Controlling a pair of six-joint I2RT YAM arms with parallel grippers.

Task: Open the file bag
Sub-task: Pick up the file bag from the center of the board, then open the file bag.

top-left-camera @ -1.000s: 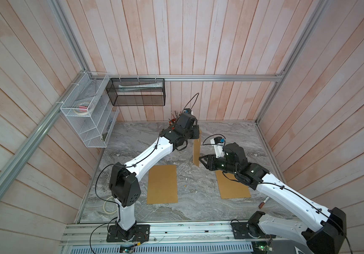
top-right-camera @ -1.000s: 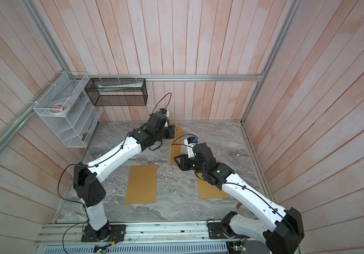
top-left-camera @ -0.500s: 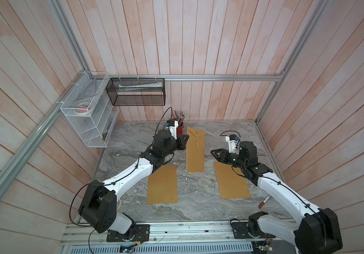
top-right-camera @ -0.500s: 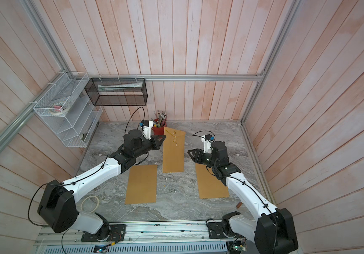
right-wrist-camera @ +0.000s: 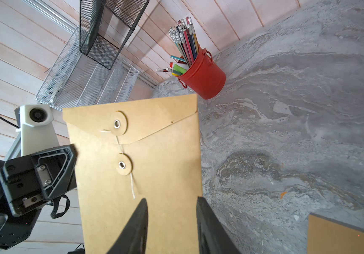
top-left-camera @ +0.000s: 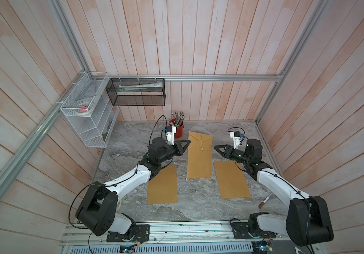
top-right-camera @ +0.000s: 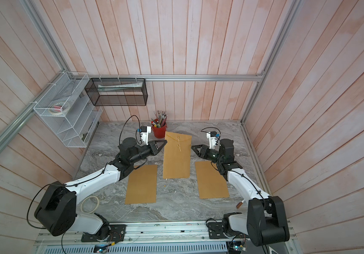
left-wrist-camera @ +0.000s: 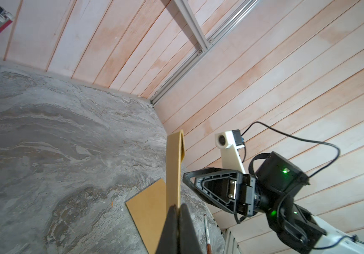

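Surface (top-left-camera: 132, 140) of grey marble, file bag (top-left-camera: 199, 158) held clear above it, between both arms.
One long edge of the bag is clamped in the left fingers (left-wrist-camera: 187, 226); the right fingers (right-wrist-camera: 137, 224) stand parted and empty just beside the opposite edge. Flap down; string (right-wrist-camera: 132, 187) still wound between the two buttons, only its tail dangles.

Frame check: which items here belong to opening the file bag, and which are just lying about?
Job in hand:
file bag, clamped at its edge by the left gripper; its string tie; right gripper, open, facing it.

Lying about:
kraft envelope by the left arm; kraft envelope by the right arm; red pencil bucket; pen; tape roll; white wire rack; black mesh basket.
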